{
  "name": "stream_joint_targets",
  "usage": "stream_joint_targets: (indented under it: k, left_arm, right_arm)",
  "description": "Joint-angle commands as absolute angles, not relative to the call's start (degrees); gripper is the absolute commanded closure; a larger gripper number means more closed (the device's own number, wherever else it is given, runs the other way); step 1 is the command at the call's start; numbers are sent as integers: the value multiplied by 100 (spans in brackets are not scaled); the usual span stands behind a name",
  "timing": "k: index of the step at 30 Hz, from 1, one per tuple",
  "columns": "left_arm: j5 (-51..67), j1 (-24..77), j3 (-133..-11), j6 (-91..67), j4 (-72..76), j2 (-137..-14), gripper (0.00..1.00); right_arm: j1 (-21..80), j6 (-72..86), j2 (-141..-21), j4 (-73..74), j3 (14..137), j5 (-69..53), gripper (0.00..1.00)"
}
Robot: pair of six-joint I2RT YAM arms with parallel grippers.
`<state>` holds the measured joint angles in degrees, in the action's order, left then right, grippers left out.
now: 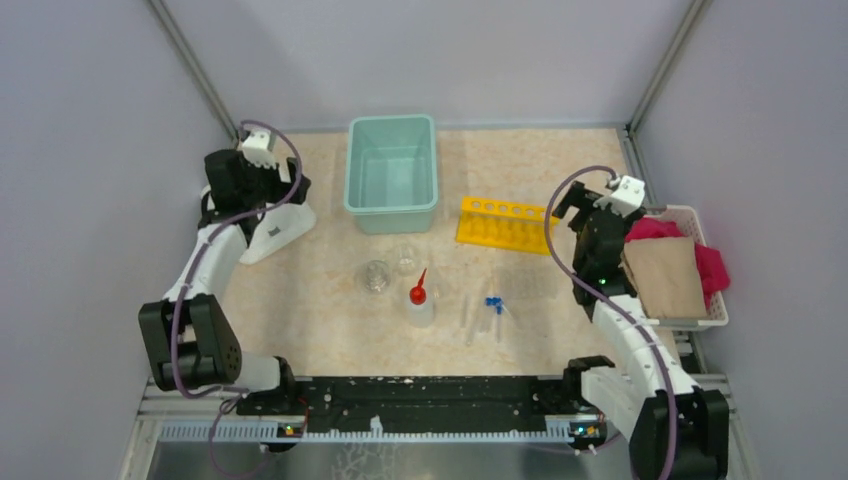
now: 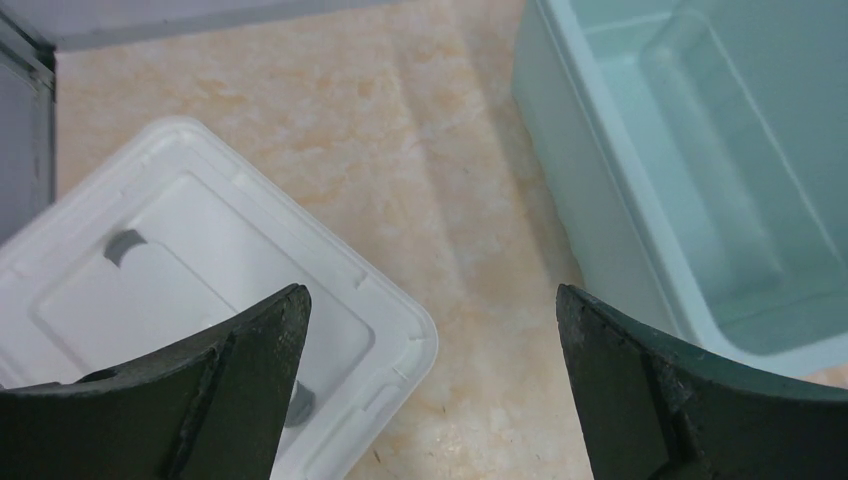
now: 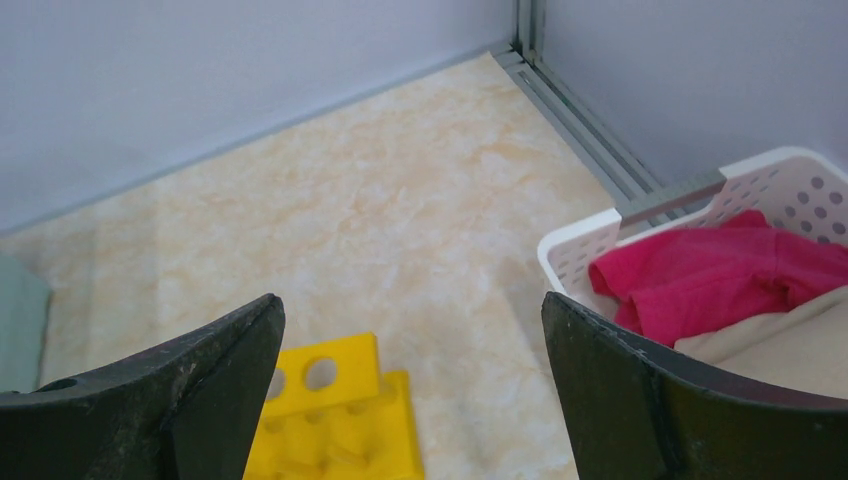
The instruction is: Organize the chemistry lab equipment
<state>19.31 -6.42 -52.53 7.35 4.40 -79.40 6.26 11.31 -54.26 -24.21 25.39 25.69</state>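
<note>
**Both grippers wide open and empty, glassware loose mid-table**

Your left gripper hangs with its dark, wedge-shaped fingers spread as wide as they go and nothing between them. It sits over the marbled beige table, between a flat white plastic lid with rounded corners and the smooth mint-green tub.

Your right gripper is spread just as wide and is just as empty, over bare tabletop near the far right corner. The end of the yellow holed rack shows at the lower edge of its wrist view. The perforated white basket to its right holds a crumpled pink cloth and a flat brown cloth.

From above, you find the rack just right of the tub, a long block with a row of round holes. In front of the tub stand the nearer glass cup and the farther glass cup, small, clear and close together. The translucent squeeze bottle stands upright just beside them, its red nozzle a sharp cone. The slim clear test tubes lie flat to the bottle's right, their blue caps bunched together; their glass is hard to make out against the table
</note>
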Motion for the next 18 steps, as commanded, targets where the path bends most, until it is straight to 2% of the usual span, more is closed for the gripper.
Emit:
stream_joint_targets:
  k: [1,4,7,10,14,16,18]
  left_arm:
    - [2303,-785,-6482,799,-1219,-8198,1]
    - [2455,-859,-7208,800,-2113,-8430,1]
    - [2408,-870,-7615,708,-2494,-8464,1]
    - [2412,-879,-7998,659,-2843,-8464,1]
    - [2483,-878,-8426,711,-3340,-8500,1]
    - [2500,-887,-8513,781,-3433,-8464,1]
    - [2614,-899,-8506,812,-3441,-8395,1]
  right_arm:
    - [668,1616,-5197,76,4022,1969,1]
    - [668,1687,-5485,1194,5165,1166,1]
    - [654,2067,-5589,1706,5682,522,1]
    - [641,2782,-5500,1490,5770,-364,1]
    - [611,4013,-4931,1092,5243,-914,1]
    - [596,4021,-4841,560,4896,-1266,1]
    - [711,3760,-5340,1403,5419,-1136,1]
